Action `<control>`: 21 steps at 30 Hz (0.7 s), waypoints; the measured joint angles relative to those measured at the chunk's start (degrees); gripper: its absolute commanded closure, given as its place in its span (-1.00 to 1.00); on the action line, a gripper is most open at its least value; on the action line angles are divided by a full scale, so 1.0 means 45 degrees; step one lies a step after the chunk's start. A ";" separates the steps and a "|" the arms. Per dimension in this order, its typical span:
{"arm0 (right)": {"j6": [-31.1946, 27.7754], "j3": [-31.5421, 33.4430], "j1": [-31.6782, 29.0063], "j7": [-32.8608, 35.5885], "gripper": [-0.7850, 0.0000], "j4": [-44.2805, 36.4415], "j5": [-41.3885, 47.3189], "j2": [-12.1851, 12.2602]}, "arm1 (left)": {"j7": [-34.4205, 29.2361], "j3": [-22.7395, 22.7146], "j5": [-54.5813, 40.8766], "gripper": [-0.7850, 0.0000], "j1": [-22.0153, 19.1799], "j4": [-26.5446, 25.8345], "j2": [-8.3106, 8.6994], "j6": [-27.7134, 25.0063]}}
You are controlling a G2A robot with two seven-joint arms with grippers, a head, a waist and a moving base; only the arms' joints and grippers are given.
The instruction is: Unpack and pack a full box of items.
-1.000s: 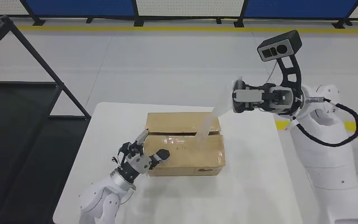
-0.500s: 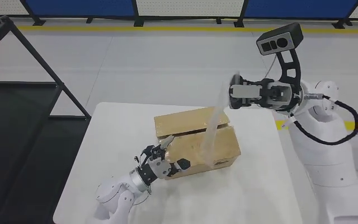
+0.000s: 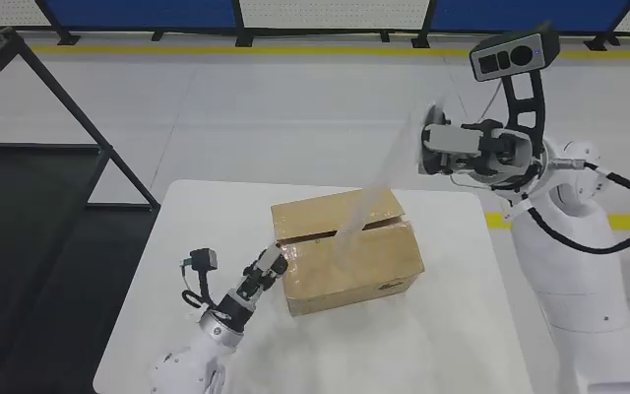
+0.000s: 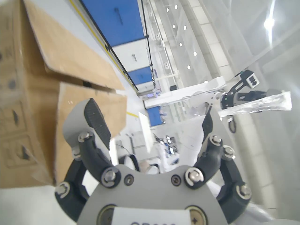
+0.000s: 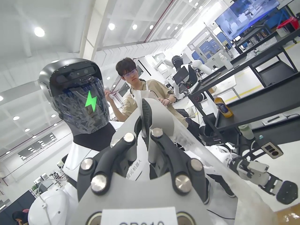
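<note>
Cardboard box (image 3: 345, 251) sits mid-counter (image 3: 453, 325), top flaps nearly shut, its long axis running across the top view, slightly skewed with the right end farther back; a clear plastic strip (image 3: 379, 187) hangs loose over the box, slanting up and rightward to the right gripper (image 3: 433, 148), whose jaws pinch its end; the left gripper (image 3: 271, 268) hangs just beside the box's left corner, jaws spread.
</note>
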 measured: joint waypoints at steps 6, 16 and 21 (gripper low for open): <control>0.0341 -0.0008 0.0067 -0.0889 1.00 -0.0321 0.0222 -0.0059 | 0.4092 0.0502 0.6682 -1.00 -0.0394 0.0848 -0.0013 -0.2796; 0.1277 -0.0134 0.0138 -0.1475 1.00 -0.0525 -0.0330 -0.0040 | 0.5932 0.0904 0.9184 -1.00 -0.0488 0.1411 -0.0031 -0.3810; 0.1270 -0.0096 -0.0045 -0.1793 1.00 -0.0687 -0.0402 -0.0038 | 0.5756 0.0982 0.9014 -1.00 -0.0448 0.1371 -0.0029 -0.3814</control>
